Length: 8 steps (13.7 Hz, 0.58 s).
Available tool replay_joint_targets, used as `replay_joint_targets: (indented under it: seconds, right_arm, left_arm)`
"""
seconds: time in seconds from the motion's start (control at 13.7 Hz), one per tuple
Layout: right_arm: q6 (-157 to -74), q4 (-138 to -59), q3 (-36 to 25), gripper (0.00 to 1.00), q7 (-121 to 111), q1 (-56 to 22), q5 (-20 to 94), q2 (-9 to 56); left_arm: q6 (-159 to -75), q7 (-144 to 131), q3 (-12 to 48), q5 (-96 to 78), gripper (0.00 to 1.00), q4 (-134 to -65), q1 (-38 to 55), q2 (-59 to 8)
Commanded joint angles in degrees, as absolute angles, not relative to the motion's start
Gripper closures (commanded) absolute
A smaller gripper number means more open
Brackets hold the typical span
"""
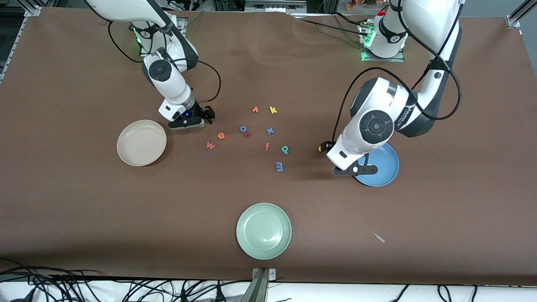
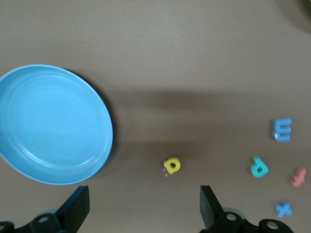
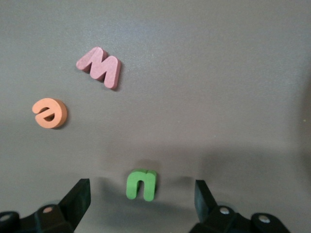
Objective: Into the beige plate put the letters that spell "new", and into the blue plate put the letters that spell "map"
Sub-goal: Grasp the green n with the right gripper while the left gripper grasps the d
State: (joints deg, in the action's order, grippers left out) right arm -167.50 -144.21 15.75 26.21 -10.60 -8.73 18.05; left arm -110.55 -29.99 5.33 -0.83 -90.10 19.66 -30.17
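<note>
right gripper [image 3: 138, 206] low over the green n [image 3: 142, 184], fingers [image 3: 77, 199] wide apart either side, nothing held: centre, then pinch its flat foam faces | left gripper [image 2: 141, 208] spread, empty, over the yellow a [image 2: 172, 165] beside the glossy blue plate [image 2: 29, 160] | beige plate [image 1: 126, 157] near the n; tabletop matte brown

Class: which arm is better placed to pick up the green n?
Right. The right gripper is down with open fingers either side of the green n, beside the beige plate. The left gripper is by the blue plate.
</note>
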Motion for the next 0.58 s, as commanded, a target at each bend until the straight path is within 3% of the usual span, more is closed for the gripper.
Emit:
replay_joint_targets:
  seconds: [0.0,0.29,0.51]
  right_arm:
    - [-168.4,-144.23,15.56,0.12,26.19,-10.81,-9.76,18.19]
    - [-168.4,-144.14,15.56,0.26,26.19,-10.98,-9.76,18.63]
    - [-168.4,-144.14,15.56,0.45,26.19,-11.34,-9.76,18.98]
  left_arm:
    - [-116.44,-34.18,5.1,-1.14,0.0,-94.91,19.6,-29.71]
    - [-118.39,-43.4,5.18,-1.23,0.0,-96.06,20.57,-30.4]
    - [-123.55,-48.06,5.19,-1.23,0.0,-98.25,21.53,-31.46]
